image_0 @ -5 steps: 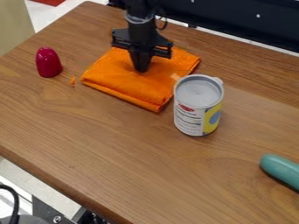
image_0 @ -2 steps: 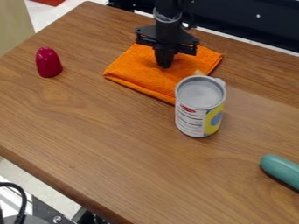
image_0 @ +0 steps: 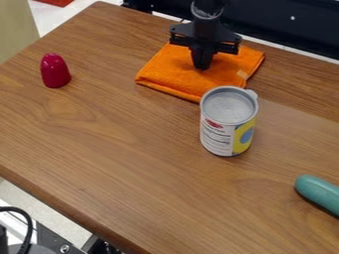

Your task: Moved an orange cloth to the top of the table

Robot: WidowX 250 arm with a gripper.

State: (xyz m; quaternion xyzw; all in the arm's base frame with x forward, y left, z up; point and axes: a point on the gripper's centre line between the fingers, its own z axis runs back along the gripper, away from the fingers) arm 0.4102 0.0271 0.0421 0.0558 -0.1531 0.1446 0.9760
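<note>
Here's the orange cloth (image_0: 162, 72), soft and nubbly, folded into a flat slab at the far middle of the table (image_0: 119, 154)! The gripper (image_0: 202, 65) points down onto it, fingers together; whether they pinch any fabric, I can't tell. A narrow strip of smooth wood grain separates cloth from far edge. Right at its near side, the round metal can (image_0: 225, 136) stands upright; glossy red dome (image_0: 55, 72) left, rounded teal thing (image_0: 319, 193) near right.

Gripper (image_0: 202, 68): points down, its fingers close together
Arm (image_0: 207, 10): directly above the gripper (black, like it), nearly upright
</note>
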